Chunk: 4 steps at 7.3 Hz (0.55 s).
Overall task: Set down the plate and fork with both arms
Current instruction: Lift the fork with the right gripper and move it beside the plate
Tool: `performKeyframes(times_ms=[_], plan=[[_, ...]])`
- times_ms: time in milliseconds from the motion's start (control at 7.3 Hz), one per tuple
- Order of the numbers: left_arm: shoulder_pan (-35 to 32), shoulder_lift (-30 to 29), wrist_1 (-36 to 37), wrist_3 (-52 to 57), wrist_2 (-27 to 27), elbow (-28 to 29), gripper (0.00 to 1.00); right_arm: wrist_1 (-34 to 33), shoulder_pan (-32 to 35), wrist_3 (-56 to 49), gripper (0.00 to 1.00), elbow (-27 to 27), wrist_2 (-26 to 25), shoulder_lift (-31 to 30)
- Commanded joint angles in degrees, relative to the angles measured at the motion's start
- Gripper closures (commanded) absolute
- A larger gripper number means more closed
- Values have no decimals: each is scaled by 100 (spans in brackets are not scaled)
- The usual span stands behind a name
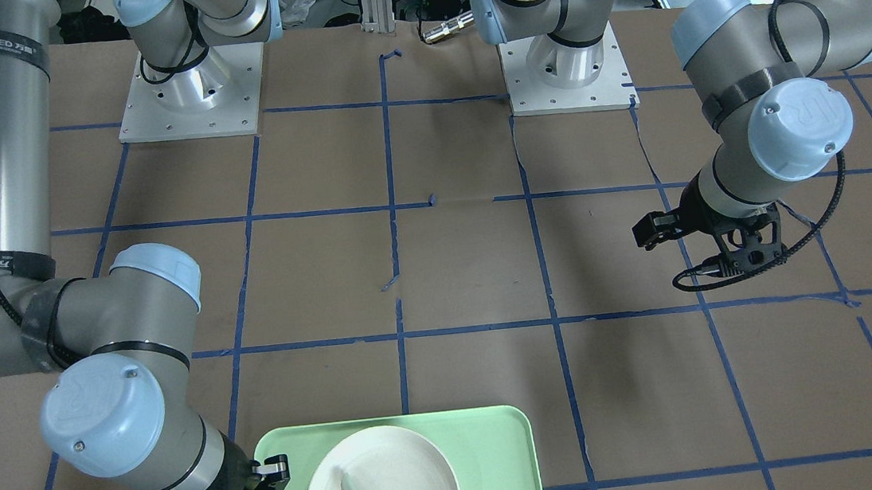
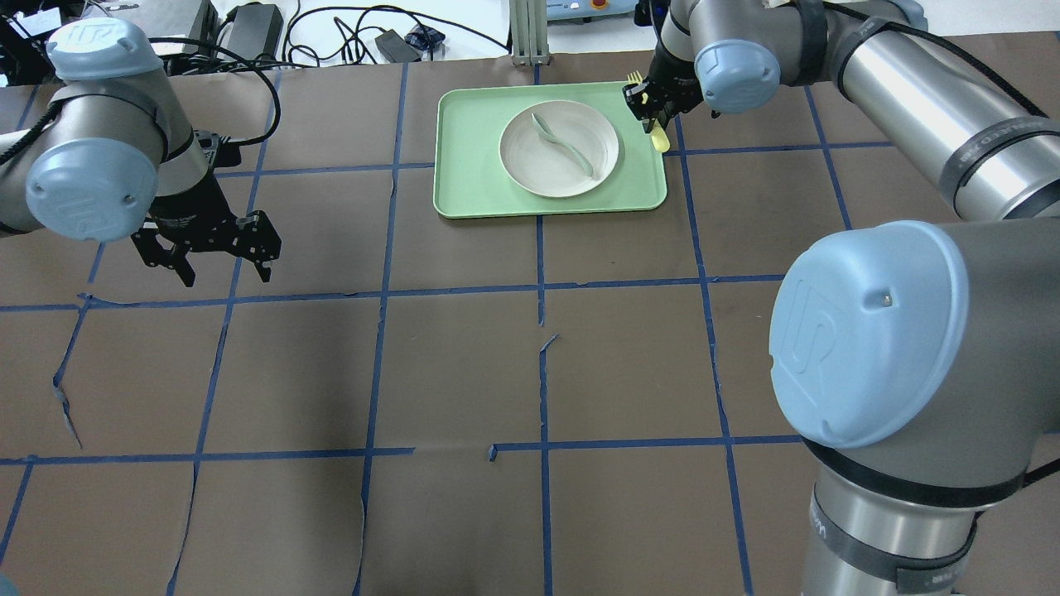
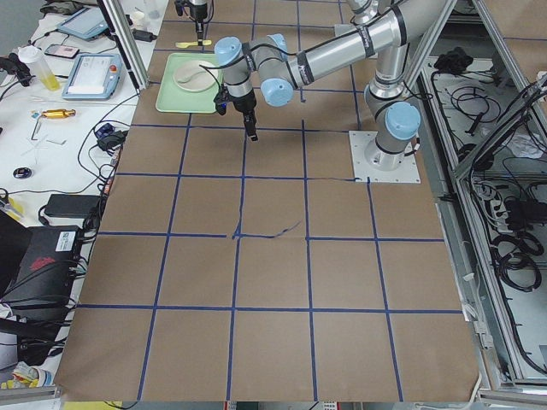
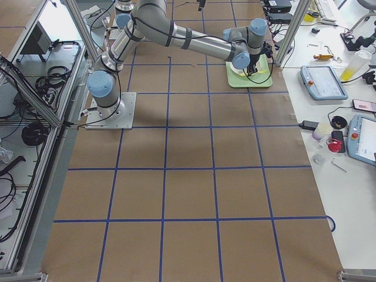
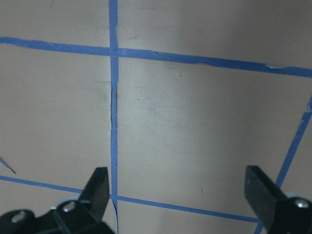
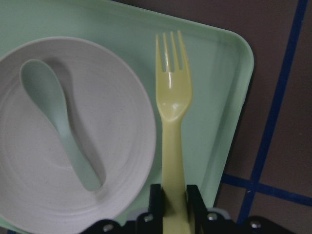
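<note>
The off-white plate point(image 2: 538, 161) sits in the light green tray point(image 2: 472, 182) at the far side of the table, also seen from the right wrist as the plate point(image 6: 39, 170). My right gripper point(image 2: 654, 108) is shut on the handle of the pale-yellow fork point(image 6: 171, 97). It holds the fork over the tray's right strip beside the plate, tines pointing away. In the overhead view the fork point(image 2: 660, 141) pokes out below the gripper. My left gripper point(image 2: 225, 273) hovers open over bare table at the left, far from the tray, with nothing between its fingers point(image 5: 97, 187).
A grey-green spoon point(image 2: 563, 142) lies across the inside of the plate. Brown table covering with a blue tape grid point(image 2: 542, 285) fills the space. Cables and power bricks point(image 2: 331, 33) lie beyond the far edge. The two arm bases point(image 1: 189, 93) stand at the robot side.
</note>
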Motion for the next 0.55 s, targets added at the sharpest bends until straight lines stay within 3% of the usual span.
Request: performKeyframes(times_ms=[0, 411], plan=[[-11, 8, -3, -17, -7, -61, 0, -13, -60, 598, 100, 330, 355, 99], [-2, 8, -3, -8, -7, -79, 0, -162, -51, 899, 100, 235, 622, 248]])
